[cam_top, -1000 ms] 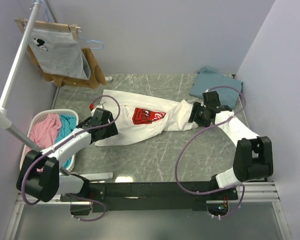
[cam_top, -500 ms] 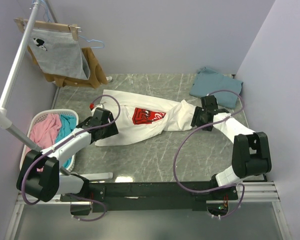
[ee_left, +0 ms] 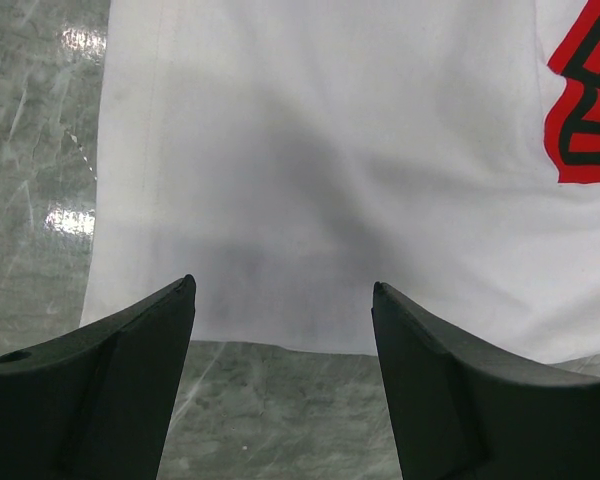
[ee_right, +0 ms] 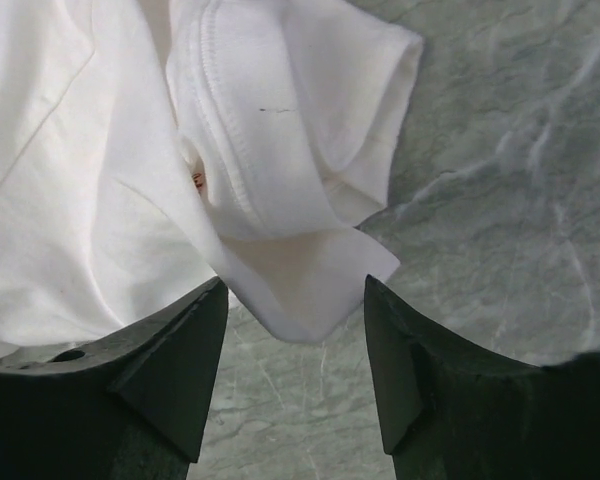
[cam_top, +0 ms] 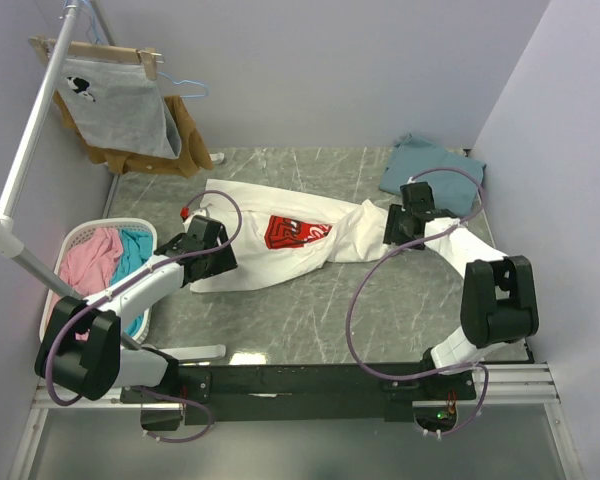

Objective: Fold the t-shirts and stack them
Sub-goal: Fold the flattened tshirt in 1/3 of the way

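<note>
Our left gripper [ee_left: 282, 290] has its jaws spread wide, just above the straight edge of the white t-shirt [ee_left: 310, 150]. Our right gripper [ee_right: 295, 288] also has its jaws spread, over a bunched fold at the shirt's other end. The shirt lies stretched across the middle of the grey marbled surface [cam_top: 310, 310], with its red logo [cam_top: 290, 232] facing up. The teal-blue t-shirt [cam_top: 425, 165] sits folded in the far right corner, near the right gripper.

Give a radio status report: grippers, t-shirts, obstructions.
Left gripper open over white t-shirt hem. Right gripper open over its bunched end. Teal t-shirt lies apart, far right corner.
</note>
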Controlling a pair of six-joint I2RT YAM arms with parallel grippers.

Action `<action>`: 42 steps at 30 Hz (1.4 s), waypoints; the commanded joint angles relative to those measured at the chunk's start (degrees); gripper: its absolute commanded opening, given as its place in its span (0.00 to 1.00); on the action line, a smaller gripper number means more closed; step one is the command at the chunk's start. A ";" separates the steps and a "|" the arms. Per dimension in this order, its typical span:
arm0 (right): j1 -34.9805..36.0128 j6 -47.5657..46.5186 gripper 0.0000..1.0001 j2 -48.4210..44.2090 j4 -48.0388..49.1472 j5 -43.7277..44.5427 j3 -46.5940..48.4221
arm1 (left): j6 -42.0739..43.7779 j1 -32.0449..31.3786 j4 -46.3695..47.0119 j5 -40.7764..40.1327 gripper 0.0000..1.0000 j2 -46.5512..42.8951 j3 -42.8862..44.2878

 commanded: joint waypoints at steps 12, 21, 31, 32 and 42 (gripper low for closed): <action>0.95 -0.99 0.00 -3.14 1.78 -4.02 -0.08 | 1.02 -0.22 1.17 0.21 0.76 0.96 0.28; 1.22 8.94 0.00 -15.81 -3.32 -15.33 -1.67 | 1.28 -0.30 1.35 1.26 0.76 0.52 0.45; 3.24 19.66 0.00 -30.31 -11.66 -26.50 -8.69 | 1.37 -0.22 1.61 2.93 0.76 -1.15 0.19; 3.33 20.19 0.00 -33.02 -13.41 -27.91 -9.48 | 1.37 -0.22 1.61 2.93 0.77 -1.24 0.10; 6.23 29.87 0.00 -51.25 -22.99 -24.49 -8.35 | 1.63 -0.30 2.58 5.04 0.77 -0.36 0.19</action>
